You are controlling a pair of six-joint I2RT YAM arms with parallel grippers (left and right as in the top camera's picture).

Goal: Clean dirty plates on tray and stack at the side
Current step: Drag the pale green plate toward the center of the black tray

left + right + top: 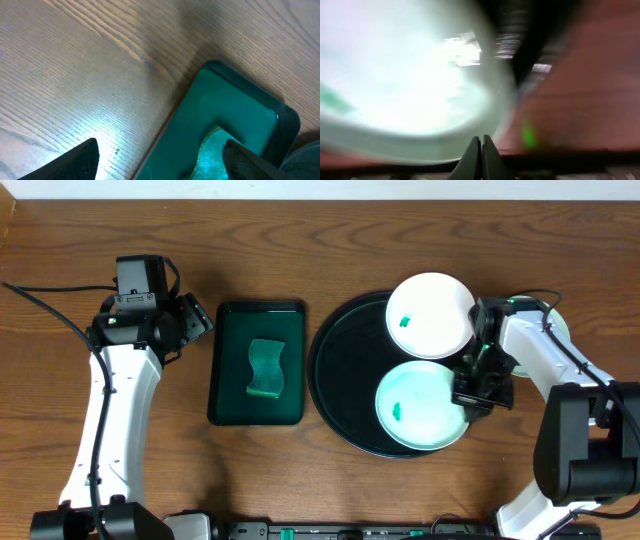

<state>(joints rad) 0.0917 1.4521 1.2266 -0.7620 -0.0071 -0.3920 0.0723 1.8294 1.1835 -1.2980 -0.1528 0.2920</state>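
Two white plates lie on the round black tray [340,380]. The upper plate [432,315] and the lower plate [420,405] each carry a small green smudge. A pale-mint sliver [560,325] shows behind my right arm; I cannot tell whether it is the third plate. My right gripper [470,395] is shut at the lower plate's right rim. In the right wrist view its fingers [481,145] touch each other, with a blurred plate [410,85] just beyond. My left gripper [197,320] is open and empty [162,170].
A rectangular dark green tray [225,380] left of the black tray holds a green wavy sponge [265,367]. The left wrist view shows this tray's corner [235,105] and the sponge [212,150] close to the right finger. Wooden table all around.
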